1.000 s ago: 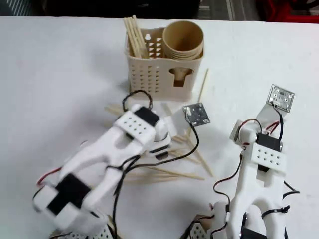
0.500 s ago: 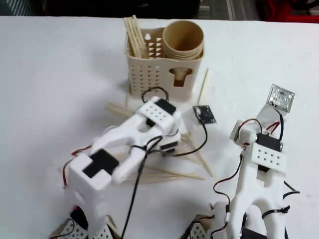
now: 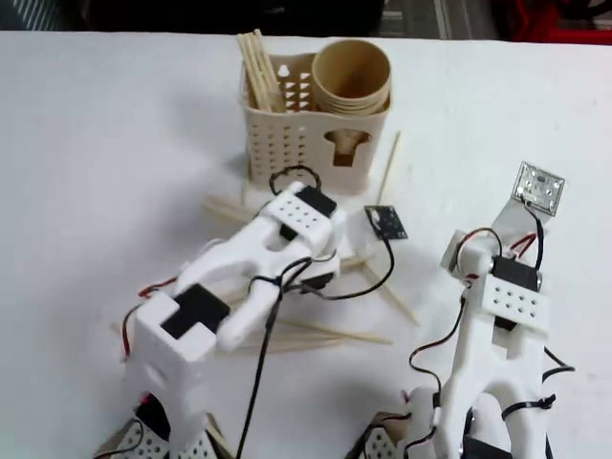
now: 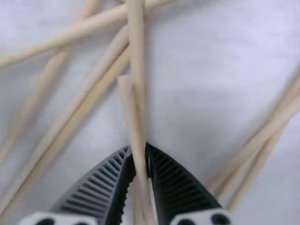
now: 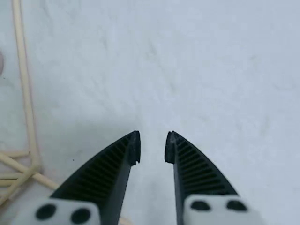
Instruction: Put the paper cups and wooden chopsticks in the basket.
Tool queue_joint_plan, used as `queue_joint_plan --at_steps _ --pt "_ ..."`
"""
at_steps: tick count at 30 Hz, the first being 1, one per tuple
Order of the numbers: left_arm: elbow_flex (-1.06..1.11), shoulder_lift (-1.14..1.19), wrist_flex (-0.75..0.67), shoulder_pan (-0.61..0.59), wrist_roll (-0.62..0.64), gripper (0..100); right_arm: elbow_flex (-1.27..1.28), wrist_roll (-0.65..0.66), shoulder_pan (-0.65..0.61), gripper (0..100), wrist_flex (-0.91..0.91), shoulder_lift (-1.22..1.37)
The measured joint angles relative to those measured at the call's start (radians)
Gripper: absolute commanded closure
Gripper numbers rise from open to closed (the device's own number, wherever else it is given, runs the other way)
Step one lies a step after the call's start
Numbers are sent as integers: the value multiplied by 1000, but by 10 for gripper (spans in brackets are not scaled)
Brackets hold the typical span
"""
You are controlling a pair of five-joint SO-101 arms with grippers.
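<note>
My left gripper (image 4: 139,157) is shut on a wooden chopstick (image 4: 130,110), low over a loose heap of several chopsticks (image 4: 70,117) on the white table. In the high view the left arm (image 3: 292,225) hangs over that heap (image 3: 335,333), just in front of the basket (image 3: 316,143). The beige basket holds stacked paper cups (image 3: 351,75) and a bundle of chopsticks (image 3: 258,67). My right gripper (image 5: 151,141) stands open over bare table, nothing between its fingers, with several chopsticks off to one side. The right arm (image 3: 507,296) is at the table's right.
One chopstick (image 3: 390,164) lies beside the basket's right corner. More chopsticks (image 3: 222,208) stick out to the left of the left arm. Black cables loop around both arms. Open table spreads to the far left and right of the basket.
The left arm swung toward the basket and dropped onto the chopstick heap, then held nearly still. A chopstick at the heap's right edge shifted slightly. The right arm has not moved.
</note>
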Motion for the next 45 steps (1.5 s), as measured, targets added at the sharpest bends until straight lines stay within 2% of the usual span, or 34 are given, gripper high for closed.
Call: queue_joint_plan --at_steps 13,18,27,36,45 --pt "0 -351 184 0 37 979 0 0 0 897 0 0" --pt "-5 -493 213 -3 38 979 0 0 0 897 0 0" --pt "-275 -598 321 -11 120 979 0 0 0 897 0 0" --pt "-471 -598 278 -64 206 979 0 0 0 897 0 0" --pt "-574 -598 29 -126 270 979 0 0 0 897 0 0"
